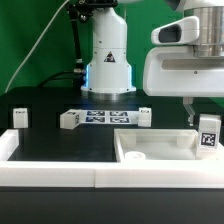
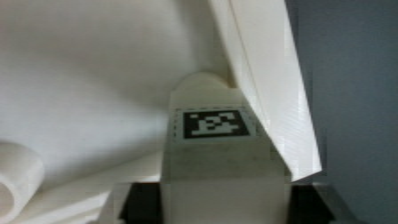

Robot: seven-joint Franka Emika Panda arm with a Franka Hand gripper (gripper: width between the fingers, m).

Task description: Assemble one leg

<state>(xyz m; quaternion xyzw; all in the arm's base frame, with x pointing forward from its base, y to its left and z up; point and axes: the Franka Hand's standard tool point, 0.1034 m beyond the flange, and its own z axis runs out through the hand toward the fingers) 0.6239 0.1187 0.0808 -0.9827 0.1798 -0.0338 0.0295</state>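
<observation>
My gripper is shut on a leg, a small white post with a black-and-white tag. It holds the leg upright over the right end of the large flat white square part. In the wrist view the leg fills the middle between my two black fingers, with its tag facing the camera. Its far end points at the white part, close to that part's raised edge. A round opening shows in the part beside the leg. Whether the leg touches the part is hidden.
Three more white tagged legs lie on the black table: one at the exterior view's left, two either side of the marker board. The robot base stands behind. A white rim runs along the front.
</observation>
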